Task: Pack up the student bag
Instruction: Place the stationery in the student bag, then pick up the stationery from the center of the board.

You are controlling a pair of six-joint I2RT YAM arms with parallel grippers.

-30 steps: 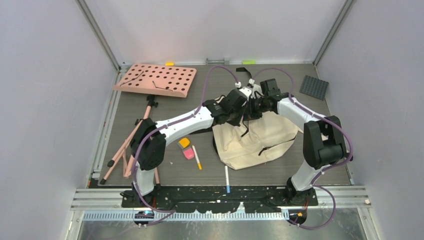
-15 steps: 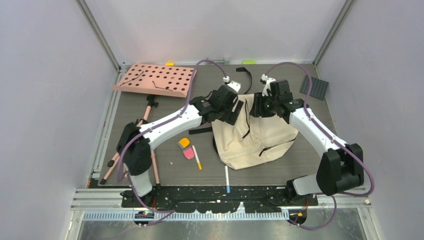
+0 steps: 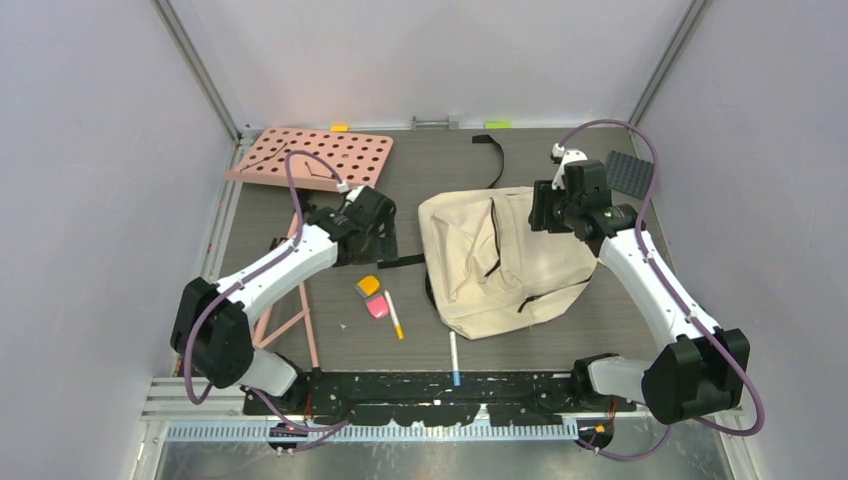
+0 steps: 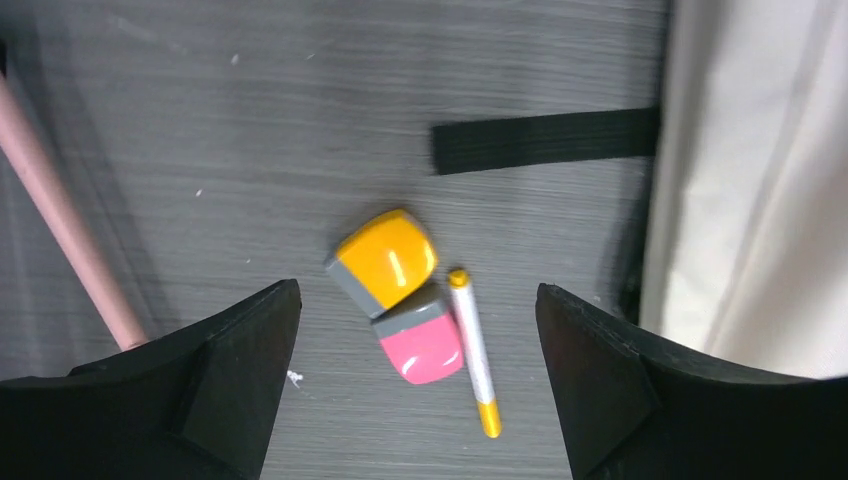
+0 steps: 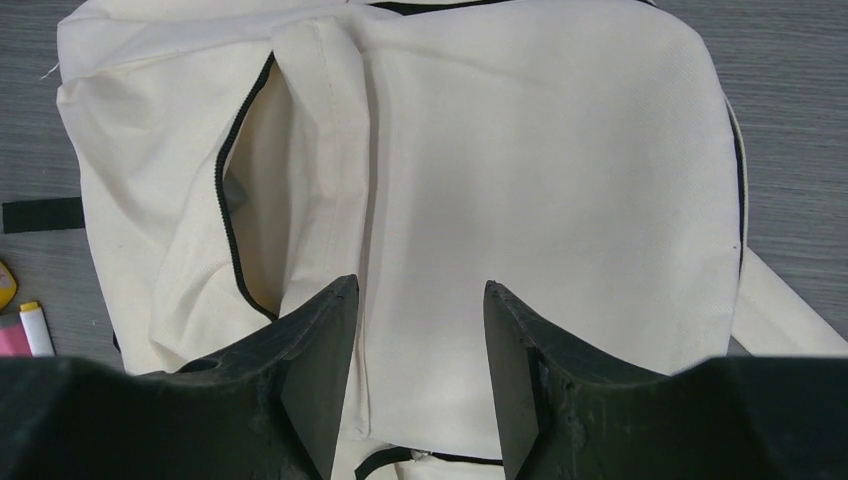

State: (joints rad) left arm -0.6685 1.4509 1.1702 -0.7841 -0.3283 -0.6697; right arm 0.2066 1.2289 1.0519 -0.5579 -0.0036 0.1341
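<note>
One student bag (image 3: 505, 255) lies flat on the counter (image 3: 440, 160), right of its middle, cream with black zip lines. Two erasers sit just left of it, touching each other: an orange eraser (image 4: 385, 260) and a pink eraser (image 4: 420, 340). Two pens lie here too: a white pen (image 4: 472, 345) with yellow ends just beside the pink eraser, and a blue-tipped pen (image 3: 453, 358) near the front edge. One pink perforated board (image 3: 310, 157) rests at the far left, one pink stand (image 4: 72, 225) lies along the left side, and one dark studded plate (image 3: 628, 172) sits far right.

Dark grey wood grain covers the counter; pale lilac walls close three sides.

On the bag's left half a zip gapes onto shadowed lining; whether anything is inside I cannot tell.

Over the erasers the left end effector (image 4: 415, 295) hangs wide and empty. Over the bag the right end effector (image 5: 418, 290) has its jaws partly apart, holding nothing.
</note>
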